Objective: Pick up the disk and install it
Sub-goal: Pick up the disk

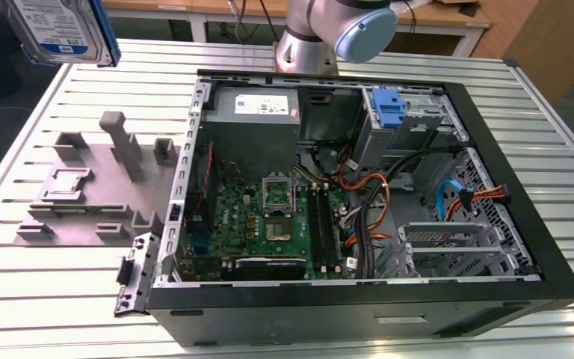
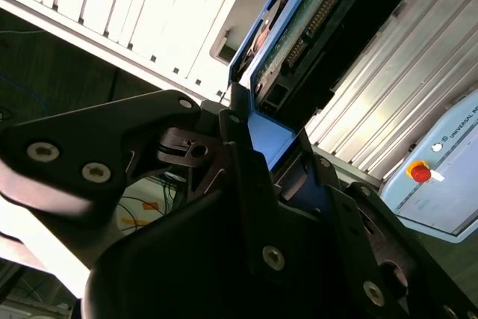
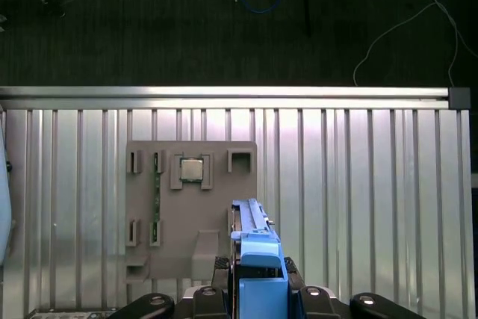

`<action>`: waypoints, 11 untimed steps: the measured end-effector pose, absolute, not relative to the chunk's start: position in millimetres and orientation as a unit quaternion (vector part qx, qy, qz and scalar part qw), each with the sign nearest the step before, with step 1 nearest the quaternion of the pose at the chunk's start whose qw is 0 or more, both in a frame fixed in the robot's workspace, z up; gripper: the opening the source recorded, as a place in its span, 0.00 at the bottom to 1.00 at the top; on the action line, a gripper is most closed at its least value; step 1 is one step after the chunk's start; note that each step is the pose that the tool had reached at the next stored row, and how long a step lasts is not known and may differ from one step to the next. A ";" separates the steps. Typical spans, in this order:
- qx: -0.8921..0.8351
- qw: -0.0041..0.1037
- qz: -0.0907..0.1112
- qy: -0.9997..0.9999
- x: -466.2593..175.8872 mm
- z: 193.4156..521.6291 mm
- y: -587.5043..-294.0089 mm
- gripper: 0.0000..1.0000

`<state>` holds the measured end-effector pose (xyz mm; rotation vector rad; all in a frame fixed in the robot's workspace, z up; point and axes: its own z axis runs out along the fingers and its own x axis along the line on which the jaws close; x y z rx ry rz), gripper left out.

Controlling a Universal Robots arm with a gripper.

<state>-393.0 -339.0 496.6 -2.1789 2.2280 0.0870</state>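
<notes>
Blue-railed, the disk (image 1: 63,30) is clamped by the gripper (image 3: 258,289), held clear above the table (image 1: 57,299), at ten o'clock from the open case (image 1: 367,314) in the exterior view.

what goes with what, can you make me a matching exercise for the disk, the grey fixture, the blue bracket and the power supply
1 disk
2 grey fixture
3 blue bracket
4 power supply

a inside the case, white sticker on top
b clamped in the gripper, off the table
c lying on the table beside the case
d in the case's metal drive cage

Pairs: 1-b, 2-c, 3-d, 4-a
</notes>
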 end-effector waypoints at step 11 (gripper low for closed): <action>-0.699 0.012 0.028 0.715 -385.3 496.6 -339.0 0.36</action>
